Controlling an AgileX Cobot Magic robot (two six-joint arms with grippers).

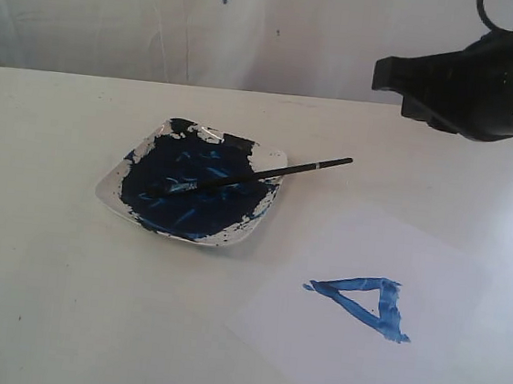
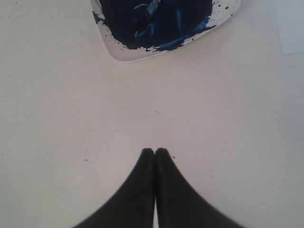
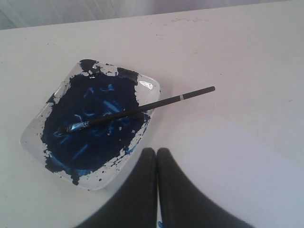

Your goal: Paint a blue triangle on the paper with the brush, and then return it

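Our right gripper [image 3: 156, 151] has its two fingers pressed together on nothing, and in the exterior view it [image 1: 385, 74] hangs high over the far side of the table [image 1: 25, 296]. The brush [image 3: 137, 110] is free of it, lying just ahead of the fingertips across the dish [image 3: 33, 137], bristles down in the dark blue paint and the black handle sticking out past the rim towards the paper [image 3: 237, 171]. Seen from outside, the brush [image 1: 249, 177] is below this gripper and well apart from it, on the side towards our left arm. The paper [image 1: 357, 368] lies flat on the table below the gripper and nearer the camera, and the triangle [image 1: 357, 285] is painted on it in uneven blue strokes, near the dish [image 1: 110, 190] but not touching it. Our left gripper [image 2: 155, 151] is likewise pressed together and empty, over bare table, with the dish [image 2: 123, 52] ahead of its tips and a corner of the paper [image 2: 292, 28] off to one side
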